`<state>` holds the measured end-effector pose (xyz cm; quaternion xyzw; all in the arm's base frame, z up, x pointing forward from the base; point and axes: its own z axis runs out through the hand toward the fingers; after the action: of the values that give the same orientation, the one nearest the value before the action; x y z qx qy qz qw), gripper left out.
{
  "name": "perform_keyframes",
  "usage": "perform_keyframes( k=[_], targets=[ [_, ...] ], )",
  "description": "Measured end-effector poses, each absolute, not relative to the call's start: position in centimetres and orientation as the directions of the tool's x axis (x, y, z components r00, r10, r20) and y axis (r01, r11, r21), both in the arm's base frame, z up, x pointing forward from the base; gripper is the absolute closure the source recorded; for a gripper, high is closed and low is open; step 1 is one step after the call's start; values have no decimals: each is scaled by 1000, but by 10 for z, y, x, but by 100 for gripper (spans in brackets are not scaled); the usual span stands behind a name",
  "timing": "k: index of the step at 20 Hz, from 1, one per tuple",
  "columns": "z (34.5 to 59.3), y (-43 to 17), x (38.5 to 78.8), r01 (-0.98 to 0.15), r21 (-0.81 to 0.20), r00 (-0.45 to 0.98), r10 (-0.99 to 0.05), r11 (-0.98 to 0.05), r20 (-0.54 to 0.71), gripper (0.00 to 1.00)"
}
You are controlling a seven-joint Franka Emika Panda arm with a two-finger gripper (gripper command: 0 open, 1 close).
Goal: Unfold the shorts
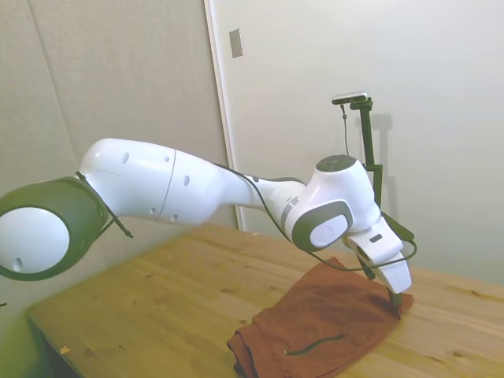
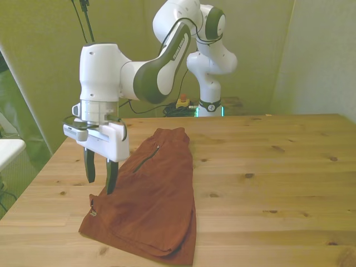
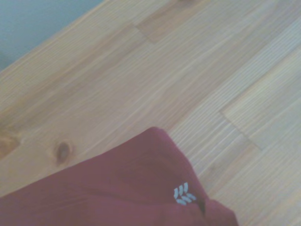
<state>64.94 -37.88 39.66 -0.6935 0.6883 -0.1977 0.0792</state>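
Shorts (image 2: 150, 206) lie nearest the front camera, rust-brown, folded over on themselves on the table (image 2: 267, 167), toward the front view's left. Layered edges show at the near hem, so the fold is not yet opened. Dark zip pocket slit (image 2: 147, 160) faces up on the top layer. Small white logo (image 3: 184, 194) sits near a corner of the cloth in the wrist view (same corner as in the front view, by the look of it).

End effector (image 2: 99, 179) hangs low at the shorts' edge on the front view's left, fingers pointing down and parted, with nothing between them. One fingertip is at the cloth edge, the other over bare wood; whether either touches the cloth is hard to tell.

Step in hand, as I judge it: approach for the grasp, just before the pinch. The next move calls for dropping onto the top layer only near that corner, closing on it, then lifting and pulling it across to open the fold. Risk: pinching both layers would drag the whole garment.
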Motion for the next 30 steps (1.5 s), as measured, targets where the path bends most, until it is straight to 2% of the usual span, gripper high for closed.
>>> perform_keyframes(
  k=[1, 2, 6, 11, 26, 30],
  targets=[
    [391, -381, 652, -924, -380, -33, -986, -32, 164, 0],
    [386, -382, 656, -925, -378, -37, -986, -27, 163, 100],
    [368, -383, 667, -927, -376, -44, -989, -14, 144, 100],
    [360, -387, 668, -927, -374, -48, -990, -5, 131, 100],
    [359, -379, 672, -927, -376, -35, -992, -13, 119, 100],
    [368, -370, 671, -923, -382, -2, -993, -44, 119, 100]
  ],
)
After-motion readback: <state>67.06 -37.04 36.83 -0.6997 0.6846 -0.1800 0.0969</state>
